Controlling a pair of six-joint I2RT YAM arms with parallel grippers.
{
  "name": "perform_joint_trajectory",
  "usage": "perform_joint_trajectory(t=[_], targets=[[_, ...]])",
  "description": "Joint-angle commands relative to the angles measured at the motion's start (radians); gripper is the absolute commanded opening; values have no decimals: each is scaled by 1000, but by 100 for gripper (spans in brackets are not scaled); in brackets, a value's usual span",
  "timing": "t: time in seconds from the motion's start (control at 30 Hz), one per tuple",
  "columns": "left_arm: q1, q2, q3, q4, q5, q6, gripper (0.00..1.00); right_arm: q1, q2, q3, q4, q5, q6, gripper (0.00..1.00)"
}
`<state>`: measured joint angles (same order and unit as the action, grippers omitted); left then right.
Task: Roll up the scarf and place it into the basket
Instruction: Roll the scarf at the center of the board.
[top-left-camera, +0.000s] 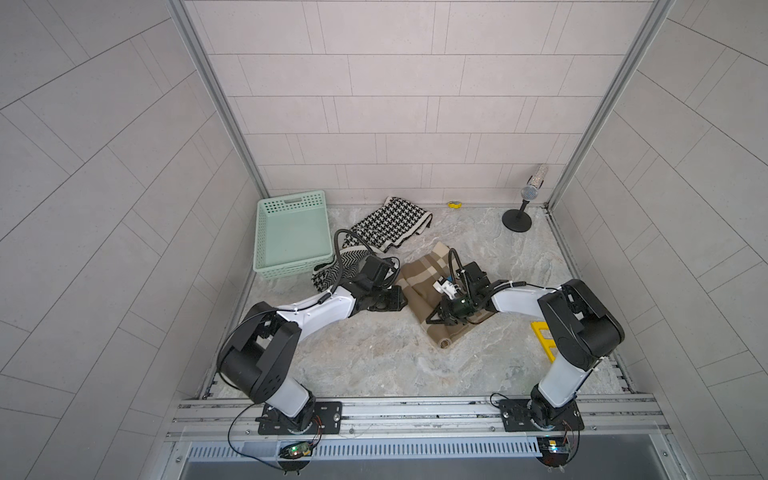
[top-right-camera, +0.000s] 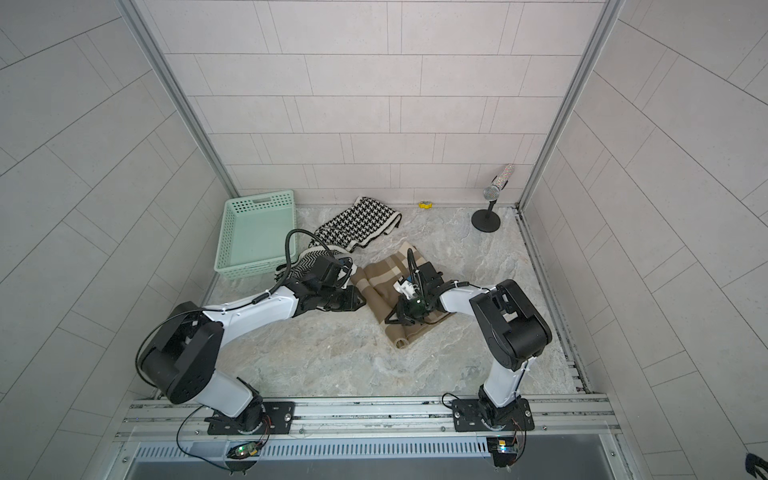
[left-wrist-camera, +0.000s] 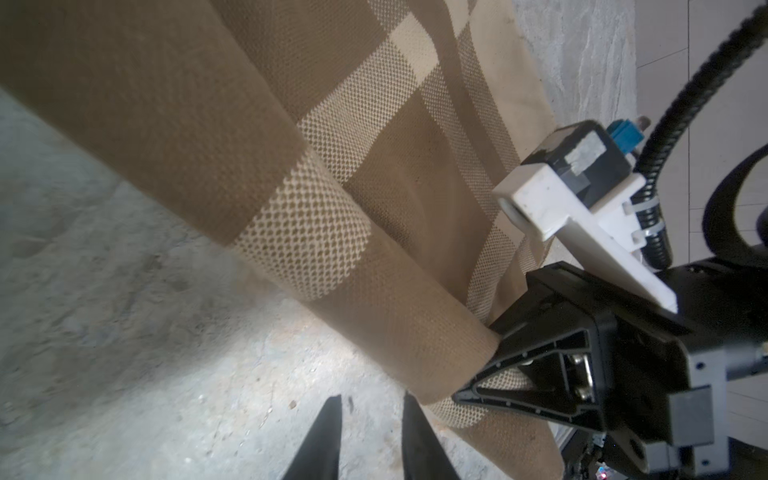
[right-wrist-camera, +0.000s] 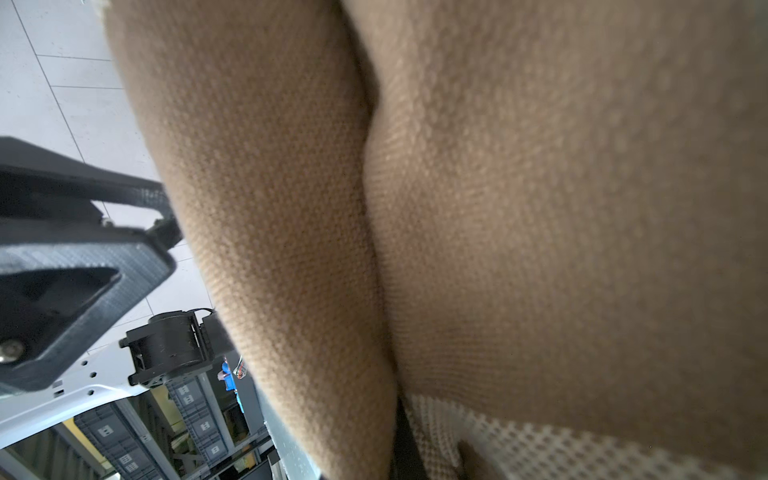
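Note:
The scarf (top-left-camera: 422, 270) (top-right-camera: 380, 270) is brown and beige plaid and lies mid-table, its near part rolled into a tube (left-wrist-camera: 374, 299) with one end (top-left-camera: 445, 343) toward the front. My right gripper (top-left-camera: 432, 319) (top-right-camera: 390, 320) (left-wrist-camera: 478, 361) is shut on the tube, and scarf fabric (right-wrist-camera: 540, 208) fills the right wrist view. My left gripper (top-left-camera: 402, 298) (top-right-camera: 362, 297) (left-wrist-camera: 372, 399) sits at the tube's left side. Its jaws stand narrowly open with only table between them, and one finger is beside the roll. The mint-green basket (top-left-camera: 291, 199) (top-right-camera: 259, 203) stands empty at the back left.
A black-and-white houndstooth cloth (top-left-camera: 390, 224) lies behind the scarf, and a herringbone cloth (top-left-camera: 328, 274) sits under my left wrist beside the basket. A microphone on a stand (top-left-camera: 517, 216) is at the back right. A yellow object (top-left-camera: 544, 332) lies by my right arm.

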<state>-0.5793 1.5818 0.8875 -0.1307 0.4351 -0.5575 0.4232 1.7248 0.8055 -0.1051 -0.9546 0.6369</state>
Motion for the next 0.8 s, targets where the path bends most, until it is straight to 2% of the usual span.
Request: perform_joint_trajectory(t=[0.0, 0.23, 0.43, 0.53, 0.63, 0.77], targets=[[-2, 50, 60, 75, 14, -6, 26, -5, 19, -14, 7, 4, -2, 3], [-1, 195, 128, 123, 7, -30, 18, -5, -6, -16, -15, 46, -10, 12], [1, 303, 219, 83, -4, -27, 16, -3, -124, 1, -205, 191, -96, 28], [0, 341, 270, 32, 0, -27, 16, 11, -241, 0, -319, 351, -133, 37], [1, 368, 299, -8, 11, -28, 16, 78, -384, -1, -418, 609, -171, 45], [1, 385, 313, -32, 31, -33, 16, 296, -487, 55, -556, 1032, -221, 53]])
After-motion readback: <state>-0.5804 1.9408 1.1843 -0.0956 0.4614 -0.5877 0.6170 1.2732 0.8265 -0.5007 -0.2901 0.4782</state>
